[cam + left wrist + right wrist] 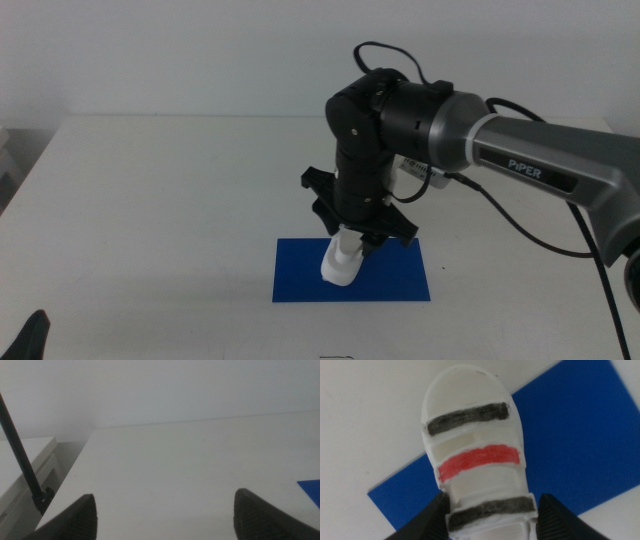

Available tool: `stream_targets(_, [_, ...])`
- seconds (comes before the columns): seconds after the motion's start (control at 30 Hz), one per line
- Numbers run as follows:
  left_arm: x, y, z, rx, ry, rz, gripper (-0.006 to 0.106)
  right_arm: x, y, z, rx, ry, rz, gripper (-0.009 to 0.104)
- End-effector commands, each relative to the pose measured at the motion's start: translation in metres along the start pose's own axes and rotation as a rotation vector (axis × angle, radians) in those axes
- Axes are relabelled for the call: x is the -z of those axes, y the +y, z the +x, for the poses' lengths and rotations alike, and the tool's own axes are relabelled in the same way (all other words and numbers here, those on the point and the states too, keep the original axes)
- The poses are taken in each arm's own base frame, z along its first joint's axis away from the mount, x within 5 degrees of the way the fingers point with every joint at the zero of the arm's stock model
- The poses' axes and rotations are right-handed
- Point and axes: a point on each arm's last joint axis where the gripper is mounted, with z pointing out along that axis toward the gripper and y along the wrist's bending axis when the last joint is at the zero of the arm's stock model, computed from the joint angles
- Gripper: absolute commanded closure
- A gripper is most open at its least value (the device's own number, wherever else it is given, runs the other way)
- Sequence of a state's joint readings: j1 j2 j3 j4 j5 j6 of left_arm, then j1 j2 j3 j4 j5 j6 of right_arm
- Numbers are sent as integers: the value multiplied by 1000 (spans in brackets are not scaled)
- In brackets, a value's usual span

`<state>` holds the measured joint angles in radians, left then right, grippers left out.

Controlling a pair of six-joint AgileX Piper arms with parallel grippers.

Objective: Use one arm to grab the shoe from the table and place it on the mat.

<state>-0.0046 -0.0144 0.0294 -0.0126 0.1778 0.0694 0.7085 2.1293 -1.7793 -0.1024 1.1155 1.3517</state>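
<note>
The right arm (470, 140) reaches in from the right and points down over the blue mat (300, 285). My right gripper (358, 243) is shut on the white shoe (342, 262), holding it around its middle, tilted, with the toe low over the mat. In the right wrist view the shoe (472, 455) shows two dark straps and one red strap between the jaws, with the mat (570, 435) beneath. My left gripper (30, 335) waits at the bottom left edge; its jaws stand wide apart and empty over the table (190, 475).
The white table (160, 200) stretches bare to the left and behind the mat. A white cabinet (25, 470) and a dark cable (20, 460) show past the table's edge in the left wrist view.
</note>
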Motion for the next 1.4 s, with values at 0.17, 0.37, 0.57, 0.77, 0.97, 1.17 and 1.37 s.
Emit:
stream_targets(0.17, [2,0,-10,23,-106,-1,7,35,3,-3,8,-43,-65,80])
stream_targets(0.37, [2,0,-10,23,-106,-1,7,35,4,-2,119,-33,-70,80])
stream_targets(0.57, [2,0,-10,23,-106,-1,7,35,4,-1,403,-31,-64,80])
stream_targets(0.77, [2,0,-10,23,-106,-1,7,35,3,1,969,-34,-55,80])
stream_targets(0.97, [2,0,-10,23,-106,-1,7,35,-1,1,1454,-13,-16,80])
stream_targets(1.17, [2,0,-10,23,-106,-1,7,35,-2,2,1962,2,-6,81])
stream_targets(1.37, [2,0,-10,23,-106,-1,7,35,-2,2,2153,6,-18,84])
